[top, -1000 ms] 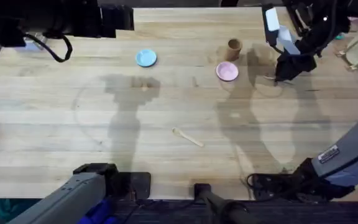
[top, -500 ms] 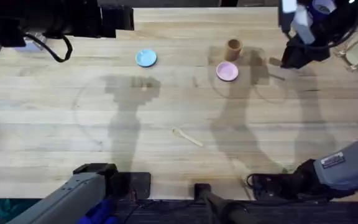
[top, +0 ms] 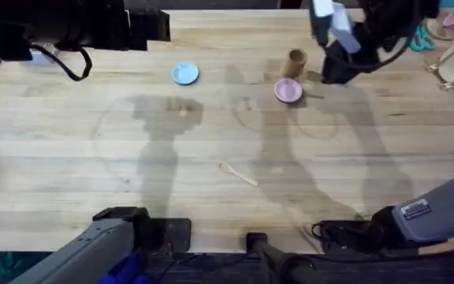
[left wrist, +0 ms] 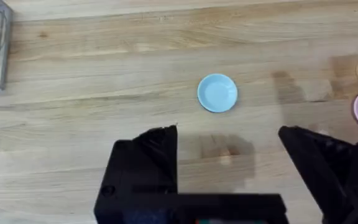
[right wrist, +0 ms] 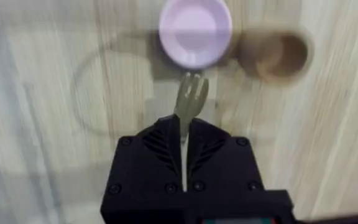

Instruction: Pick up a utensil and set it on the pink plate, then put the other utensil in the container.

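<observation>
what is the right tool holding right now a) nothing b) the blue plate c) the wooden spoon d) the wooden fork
d: in the right wrist view the right tool is shut on the wooden fork, whose tines stick out toward the pink plate, while the wooden spoon lies on the table.

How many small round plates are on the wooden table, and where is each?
2. The small round light blue plate lies at the far middle. The small round pink plate lies to its right, beside the brown cylindrical cup. Others may be hidden under the arms.
</observation>
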Action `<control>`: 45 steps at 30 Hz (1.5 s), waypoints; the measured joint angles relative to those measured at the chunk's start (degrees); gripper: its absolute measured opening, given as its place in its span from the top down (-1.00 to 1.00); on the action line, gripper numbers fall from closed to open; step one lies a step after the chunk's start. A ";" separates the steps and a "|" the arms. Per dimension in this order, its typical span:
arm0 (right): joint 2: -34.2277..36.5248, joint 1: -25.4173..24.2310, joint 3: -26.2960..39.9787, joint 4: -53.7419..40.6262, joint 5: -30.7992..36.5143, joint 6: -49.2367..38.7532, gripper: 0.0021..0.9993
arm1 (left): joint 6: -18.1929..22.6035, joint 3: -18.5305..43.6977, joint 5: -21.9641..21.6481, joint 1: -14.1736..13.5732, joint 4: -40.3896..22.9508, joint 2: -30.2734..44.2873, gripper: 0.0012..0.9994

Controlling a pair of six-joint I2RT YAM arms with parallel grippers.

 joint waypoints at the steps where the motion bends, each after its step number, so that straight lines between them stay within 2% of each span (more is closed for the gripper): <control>1: 0.00 1.00 0.00 0.55 -0.05 0.24 0.94 | 0.00 0.00 0.02 0.00 0.00 0.00 -0.99; 14: 0.84 8.52 0.00 6.88 -0.42 2.61 0.94 | 0.00 0.00 0.02 0.00 0.00 0.00 -0.99; 45: 7.15 8.76 0.00 10.13 -0.61 5.30 0.94 | -0.02 0.00 0.02 0.00 0.00 0.00 -0.99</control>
